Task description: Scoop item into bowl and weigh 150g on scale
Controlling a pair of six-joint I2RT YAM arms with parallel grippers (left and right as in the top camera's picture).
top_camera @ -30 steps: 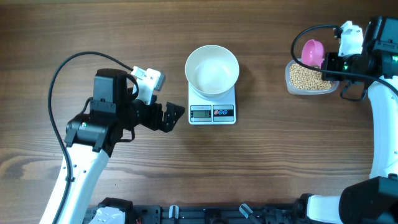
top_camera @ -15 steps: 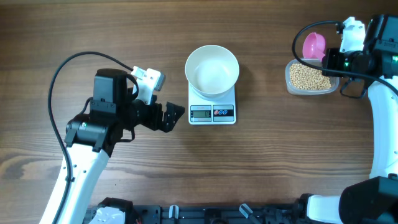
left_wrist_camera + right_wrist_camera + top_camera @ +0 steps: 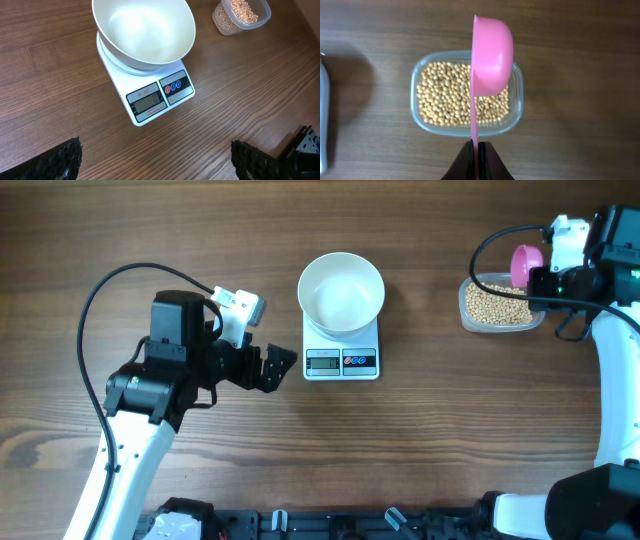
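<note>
The white bowl stands empty on the white scale at the table's middle. Small beige beans fill a clear tub at the right. My right gripper is shut on the handle of a pink scoop, which hangs turned on its side above the tub's right part. Left of the scale, my left gripper stands open over bare wood, nothing between its fingers.
The left arm's black cable loops over the table's left side. A dark rail runs along the front edge. The right arm stands along the right edge.
The right gripper has carried the pink scoop to the right, from the tub's middle to over its right part, and rolled it on its side. The left arm has not moved.
</note>
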